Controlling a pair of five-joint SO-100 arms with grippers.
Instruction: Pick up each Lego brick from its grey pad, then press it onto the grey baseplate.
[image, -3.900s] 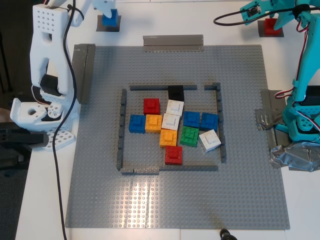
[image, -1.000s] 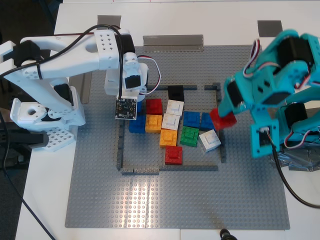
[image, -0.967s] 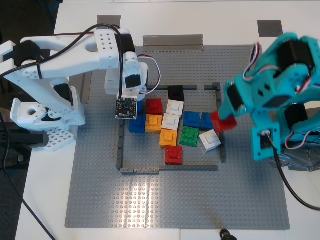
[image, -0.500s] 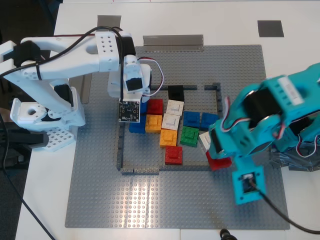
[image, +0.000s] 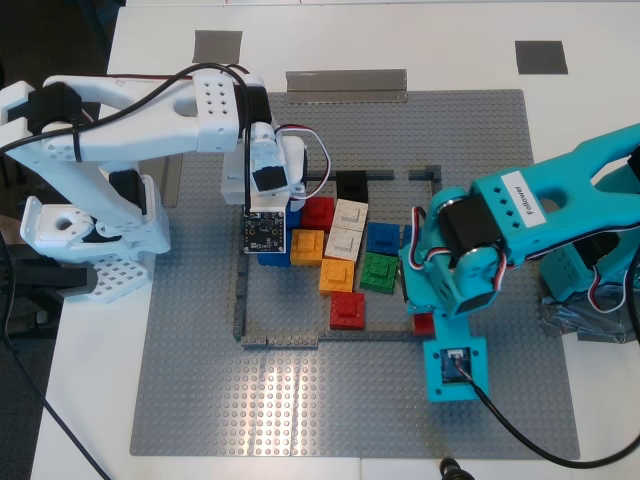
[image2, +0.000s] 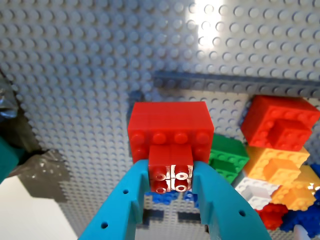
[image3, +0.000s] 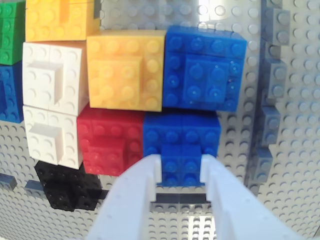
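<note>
Near edge of the grey baseplate (image: 300, 400) is bare studs. Just above it, my first gripper (image2: 171, 172), on the teal arm (image: 520, 235), is clamped on the raised knob of the red brick (image2: 170, 131). In the exterior view that brick (image: 424, 323) shows only as a sliver under the teal wrist, at about 4 o'clock of the walled pen, by the dark wall strip (image: 340, 337) along the pen's near side. Whether it touches the studs I cannot tell.

Mid-plate: a cluster of loose bricks inside the pen. A second red brick (image: 347, 309) sits at 6 o'clock of the cluster, the green brick (image: 378, 271) and an orange brick (image: 337, 274) just behind it, and white bricks (image: 345, 228) at the centre.

At 10 o'clock of the cluster, my second gripper (image3: 181, 167), on the white arm (image: 150, 100), is closed on the knob of the blue brick (image3: 181, 136). This brick sits against a red brick (image3: 111, 138) on one side and a second blue brick (image3: 204, 67) on another. In the exterior view it is mostly hidden by the wrist camera board (image: 266, 231).

Far side, off the plate: two grey pads, one at 11 o'clock (image: 217, 45) and one at 1 o'clock (image: 541, 56), both bare.
</note>
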